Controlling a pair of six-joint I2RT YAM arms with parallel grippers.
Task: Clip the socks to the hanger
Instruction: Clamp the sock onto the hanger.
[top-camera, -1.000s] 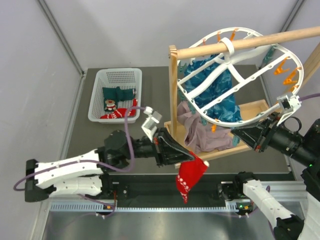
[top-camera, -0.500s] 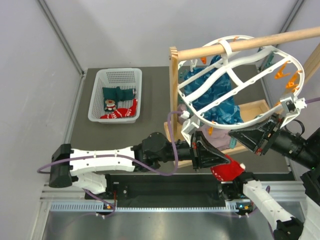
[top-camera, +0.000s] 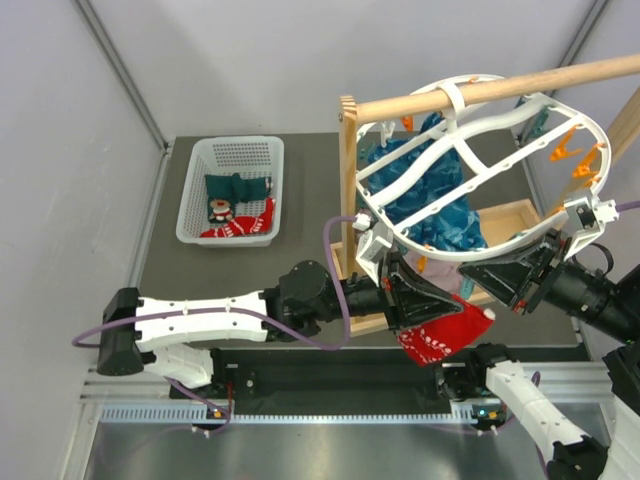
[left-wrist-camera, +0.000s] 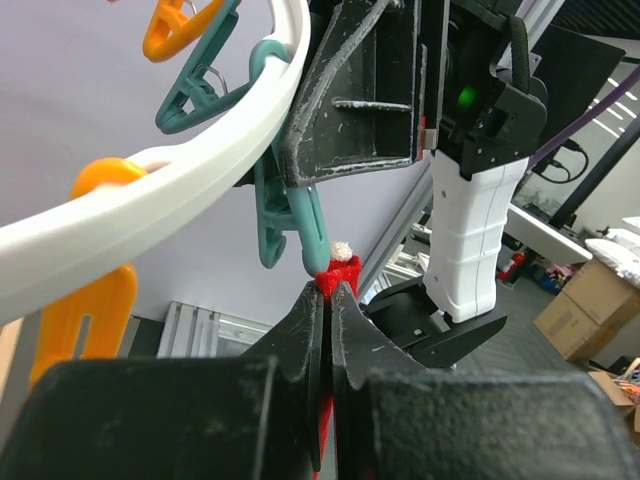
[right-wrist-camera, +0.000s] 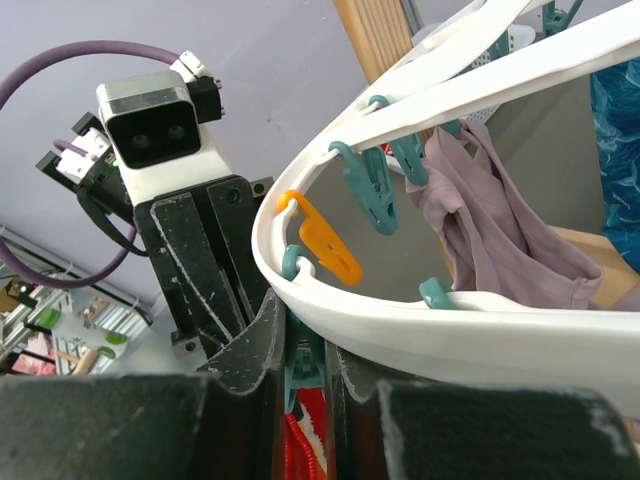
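The white oval hanger (top-camera: 480, 110) hangs from a wooden rod, with orange and teal clips along its rim. My left gripper (top-camera: 450, 300) is shut on the top edge of a red sock with white pattern (top-camera: 445, 338) and holds it up under the hanger's near rim. In the left wrist view the sock's tip (left-wrist-camera: 338, 272) sits just below a teal clip (left-wrist-camera: 290, 215). My right gripper (top-camera: 470, 272) is shut on that teal clip (right-wrist-camera: 310, 350) under the rim (right-wrist-camera: 430, 320). The red sock (right-wrist-camera: 310, 440) hangs right below the clip.
A white perforated basket (top-camera: 190, 195) at the back left holds green (top-camera: 235, 187) and red socks. The wooden stand (top-camera: 348, 180) and rod (top-camera: 520, 80) carry the hanger. A teal-blue cloth (top-camera: 430, 195) and a mauve-grey cloth (right-wrist-camera: 490, 220) hang from the hanger, above the stand's tray.
My left arm has carried the red sock from the front middle rightward and up to the hanger's near rim. The hanger has swung slightly. My right gripper stayed at the rim.
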